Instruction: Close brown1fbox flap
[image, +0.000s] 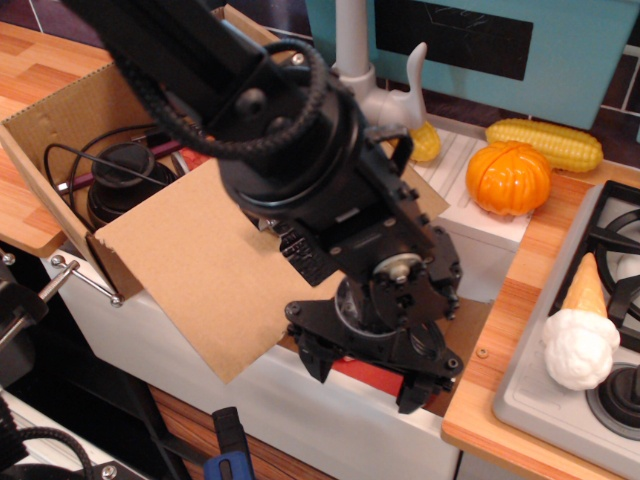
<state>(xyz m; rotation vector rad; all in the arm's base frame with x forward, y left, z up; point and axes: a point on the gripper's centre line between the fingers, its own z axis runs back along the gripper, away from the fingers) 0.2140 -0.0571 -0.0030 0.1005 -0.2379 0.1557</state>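
The brown1fbox (70, 120) stands at the left on the counter (510, 330), and its flap (200, 270) lies plain side up, its long axis running from about 8 o'clock to 2 o'clock over the opening. The gripper (365, 372) hangs just beside the flap's lower right edge, so the flap lies toward 10 o'clock from it, and the fingers (318, 358) are apart with nothing between them. No writing is readable to me.
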